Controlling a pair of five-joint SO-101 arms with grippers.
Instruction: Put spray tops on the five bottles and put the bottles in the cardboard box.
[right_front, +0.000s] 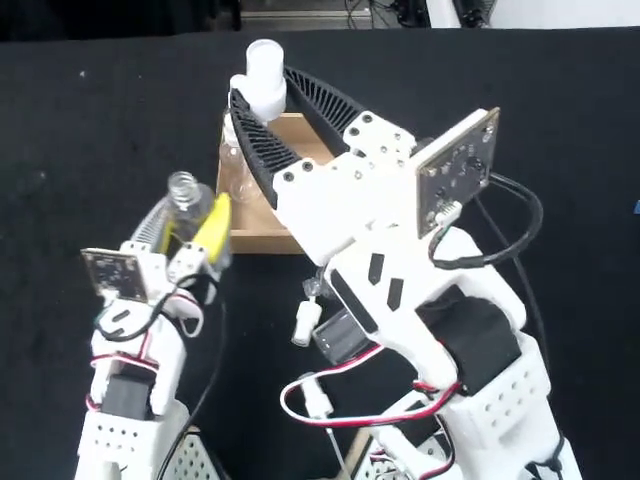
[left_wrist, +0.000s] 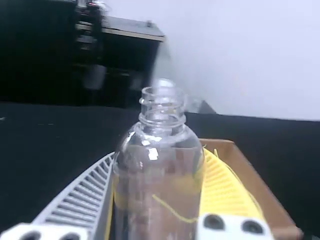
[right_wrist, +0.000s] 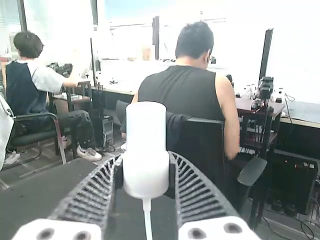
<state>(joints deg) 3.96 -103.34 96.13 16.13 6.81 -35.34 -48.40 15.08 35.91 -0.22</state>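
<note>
Okay, black tabletop (right_front: 100, 120) with a cardboard box (right_front: 300, 135) at mid-back. Right gripper (right_front: 262, 88) is up over the box's far end, jaws clamped on the spray top. Left gripper (right_front: 193, 212) sits just beside the box, jaws grasping an upright clear bottle (left_wrist: 157, 165), neck open and uncapped. Probably more clear bottles (right_front: 240, 170) in the box, partly hidden. The white spray top (right_wrist: 146, 150) has its thin tube hanging down.
</note>
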